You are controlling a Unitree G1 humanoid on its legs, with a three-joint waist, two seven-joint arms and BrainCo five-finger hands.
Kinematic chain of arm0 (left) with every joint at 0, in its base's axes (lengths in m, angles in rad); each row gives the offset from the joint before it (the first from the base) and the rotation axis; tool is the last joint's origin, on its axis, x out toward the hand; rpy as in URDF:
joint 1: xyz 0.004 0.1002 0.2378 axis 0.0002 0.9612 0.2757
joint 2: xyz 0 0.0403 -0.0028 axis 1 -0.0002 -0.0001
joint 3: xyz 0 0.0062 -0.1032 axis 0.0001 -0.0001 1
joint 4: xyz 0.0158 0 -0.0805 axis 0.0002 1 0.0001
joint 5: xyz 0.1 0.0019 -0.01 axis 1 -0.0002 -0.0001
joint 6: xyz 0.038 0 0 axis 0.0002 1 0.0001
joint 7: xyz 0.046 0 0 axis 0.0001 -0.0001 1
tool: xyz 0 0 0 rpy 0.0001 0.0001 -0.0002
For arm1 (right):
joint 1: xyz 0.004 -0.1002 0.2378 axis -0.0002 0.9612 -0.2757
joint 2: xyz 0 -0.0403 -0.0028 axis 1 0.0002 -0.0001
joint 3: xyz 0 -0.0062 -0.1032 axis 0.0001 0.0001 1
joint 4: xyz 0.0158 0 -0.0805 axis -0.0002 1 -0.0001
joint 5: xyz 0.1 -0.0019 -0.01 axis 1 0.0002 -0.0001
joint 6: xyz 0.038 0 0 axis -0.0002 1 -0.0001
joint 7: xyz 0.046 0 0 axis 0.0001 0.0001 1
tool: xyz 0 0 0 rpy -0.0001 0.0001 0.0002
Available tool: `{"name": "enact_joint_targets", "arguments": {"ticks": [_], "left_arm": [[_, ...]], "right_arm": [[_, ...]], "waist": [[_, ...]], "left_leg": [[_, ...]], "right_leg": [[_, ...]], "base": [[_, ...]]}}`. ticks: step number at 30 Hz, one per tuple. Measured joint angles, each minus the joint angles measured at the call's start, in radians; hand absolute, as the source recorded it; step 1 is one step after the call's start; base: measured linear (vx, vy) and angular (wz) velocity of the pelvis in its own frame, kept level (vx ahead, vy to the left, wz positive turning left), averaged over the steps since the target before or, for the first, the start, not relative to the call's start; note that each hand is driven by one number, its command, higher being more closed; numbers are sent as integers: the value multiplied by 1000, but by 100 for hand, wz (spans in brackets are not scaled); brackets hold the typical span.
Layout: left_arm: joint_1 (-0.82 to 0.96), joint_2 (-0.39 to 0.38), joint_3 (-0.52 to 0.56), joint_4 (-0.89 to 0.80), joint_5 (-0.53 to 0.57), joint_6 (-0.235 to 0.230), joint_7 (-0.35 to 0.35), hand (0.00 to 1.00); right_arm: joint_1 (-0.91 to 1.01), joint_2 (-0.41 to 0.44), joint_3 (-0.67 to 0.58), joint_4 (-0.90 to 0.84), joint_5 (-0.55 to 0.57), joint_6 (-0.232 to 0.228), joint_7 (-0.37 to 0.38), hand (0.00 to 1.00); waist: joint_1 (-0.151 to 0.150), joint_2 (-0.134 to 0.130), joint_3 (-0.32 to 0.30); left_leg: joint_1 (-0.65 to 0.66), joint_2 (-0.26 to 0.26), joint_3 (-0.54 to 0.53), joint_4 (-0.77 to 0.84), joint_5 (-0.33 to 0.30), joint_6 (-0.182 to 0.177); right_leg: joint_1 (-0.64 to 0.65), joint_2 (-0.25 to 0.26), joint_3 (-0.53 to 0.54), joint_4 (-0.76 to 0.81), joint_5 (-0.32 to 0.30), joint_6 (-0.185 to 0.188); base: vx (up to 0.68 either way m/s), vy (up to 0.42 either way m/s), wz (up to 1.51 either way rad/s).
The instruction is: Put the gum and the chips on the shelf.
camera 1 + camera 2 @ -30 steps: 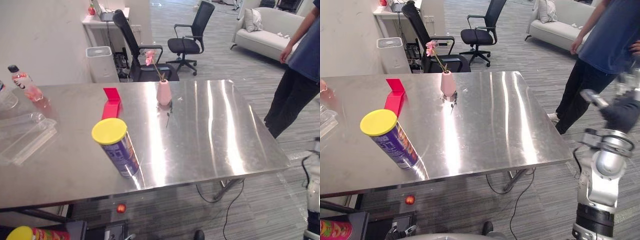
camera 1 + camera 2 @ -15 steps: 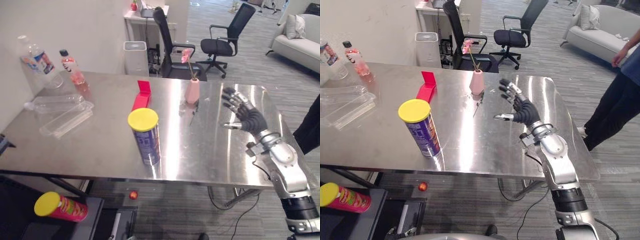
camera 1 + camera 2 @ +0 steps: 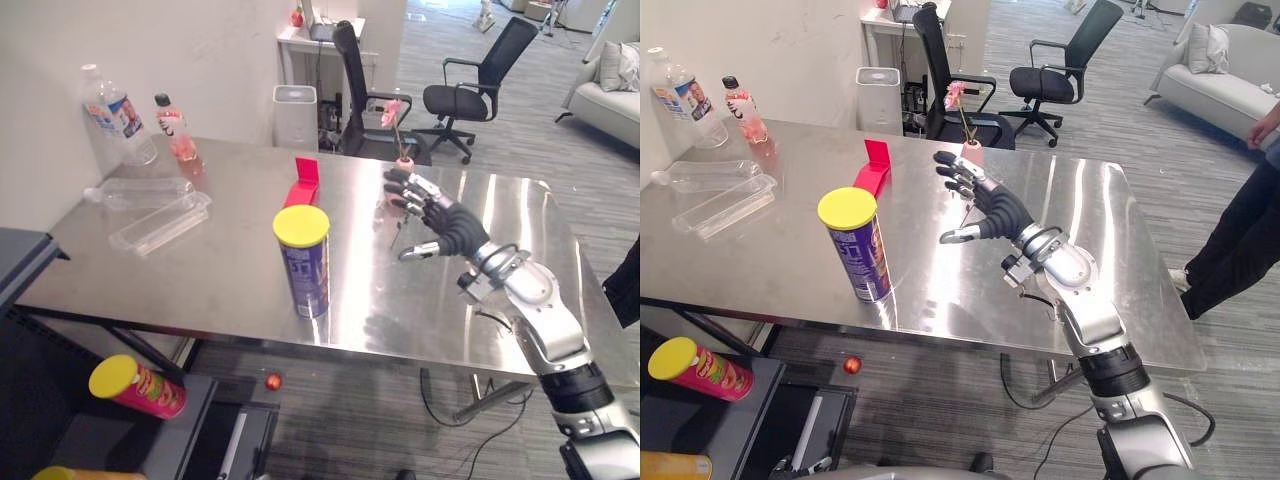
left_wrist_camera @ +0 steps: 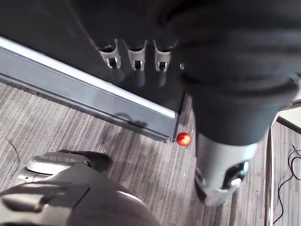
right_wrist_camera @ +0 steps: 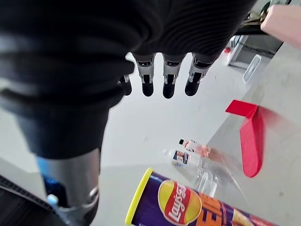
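Plainly, nothing from the table is shelved yet

Largest first: the purple chips can (image 3: pixel 305 262) stands upright near the front edge of the steel table (image 3: pixel 520 240), left of centre. The red gum box (image 3: pixel 303 182), lid flipped up, sits behind it toward the far edge. Neither is in a hand, so I judge both placements remain to do. The right hand (image 3: pixel 445 222) hovers above the table between the can and the pink vase (image 3: pixel 971 151), fingers spread and straight, gripping nothing. The left hand (image 4: pixel 136 55) hangs low over the floor, fingers relaxed and empty. The dark low shelf (image 3: pixel 730 430) sits down by the floor off the table's left front corner. A red chips can (image 3: pixel 138 386) already stands on it, though I cannot tell whether it counts toward this task.

Counted:
- one table and one shelf
- two chips cans for certain; a yellow-topped thing (image 3: pixel 60 472) at the shelf's near edge is too cut off to name
- two upright bottles at the far left corner, a big clear bottle (image 3: pixel 108 115) and a small pink bottle (image 3: pixel 175 130)
- two clear plastic containers (image 3: pixel 160 222) lying near the left edge
- one vase holding one flower (image 3: pixel 956 95)
- one gum box
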Motion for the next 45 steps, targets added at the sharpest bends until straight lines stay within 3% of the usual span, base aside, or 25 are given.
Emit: {"name": "enact_joint_targets", "arguments": {"ticks": [7, 24, 34, 45], "left_arm": [[1, -1, -1, 0, 0, 0, 0, 0], [1, 8, -31, 0, 0, -4, -1, 0], [1, 7, -33, 0, 0, -9, -2, 0], [1, 5, -39, 0, -1, -9, -4, 0]], "right_arm": [[-20, 15, 61, 0, -1, 29, 20, 0], [54, 49, 119, 73, -30, 28, 41, 0], [54, 86, 119, 162, -59, 20, 10, 0], [18, 89, 118, 314, -89, -23, -32, 0]], "waist": [[7, 2, -2], [9, 6, -4], [12, 13, -8], [31, 21, -5]], "left_leg": [[1, 5, -4, -12, 14, -4], [4, 3, 1, -12, 15, -6], [5, 4, -2, -13, 17, -8], [18, -1, -35, -49, 45, -10]], "right_leg": [[1, 4, -2, 0, -1, -3], [3, 3, -3, 0, -1, -2], [6, 2, -7, 0, -1, -2], [17, -1, -38, 0, -2, -2]], "base": [[-11, -1, 4], [0, 0, 0], [0, 0, 0], [-3, 3, 7]]}}
